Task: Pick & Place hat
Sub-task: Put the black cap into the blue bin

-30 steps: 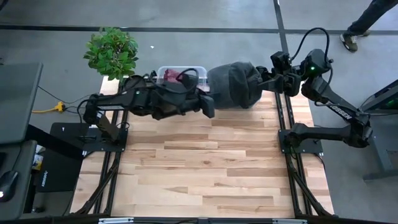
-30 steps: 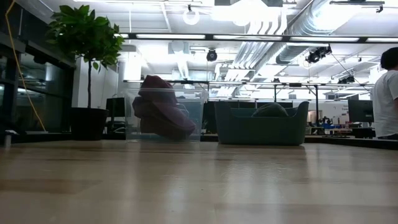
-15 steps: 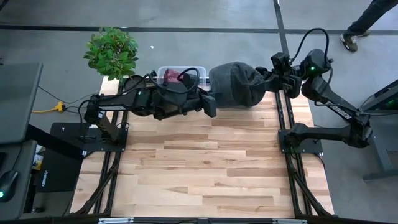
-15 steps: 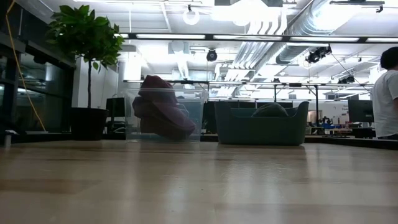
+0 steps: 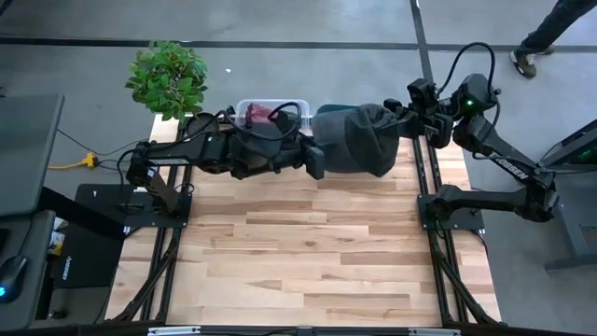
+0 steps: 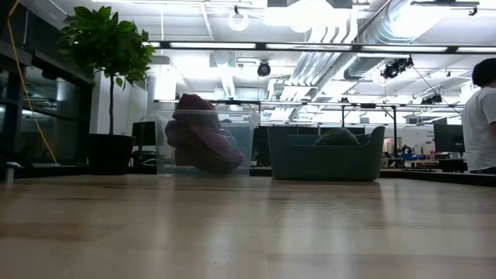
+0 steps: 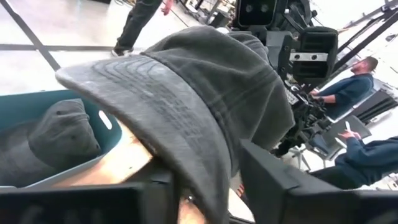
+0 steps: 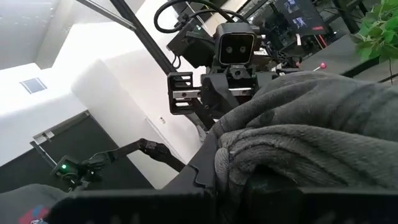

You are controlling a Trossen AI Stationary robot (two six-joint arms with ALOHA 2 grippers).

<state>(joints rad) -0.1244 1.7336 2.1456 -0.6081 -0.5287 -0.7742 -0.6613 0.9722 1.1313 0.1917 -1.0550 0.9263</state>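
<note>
A grey hat (image 5: 359, 140) hangs in the air between my two grippers, above the teal bin (image 5: 324, 112) at the table's far edge. My left gripper (image 5: 314, 159) is at the hat's left end. Its fingers stand apart, with the hat's brim (image 7: 199, 168) between them. My right gripper (image 5: 401, 119) is shut on the hat's right end. A second grey hat (image 7: 59, 134) lies in the teal bin. Neither gripper shows in the low view. My left gripper has the hat's brim between its parted fingers (image 7: 267, 174), which come level from the table's left; I cannot tell whether they touch it. My right gripper pinches a bunched fold of the hat's cloth (image 8: 261, 155) at its right end, coming about level from the table's right. The hat is clear of the table.
A clear box (image 5: 266, 114) holding a maroon hat (image 6: 203, 143) stands left of the teal bin (image 6: 325, 159). A potted plant (image 5: 168, 79) is beyond the far left corner. People are in the room beyond, one at the right (image 6: 482, 116). The wood tabletop (image 5: 308, 252) lies nearer.
My right gripper has shut on the hat's right end. The hat, rounded and bunched a second ago, has slumped and spread: its lower edge has dropped toward the table's near side while both ends stay where they were.
</note>
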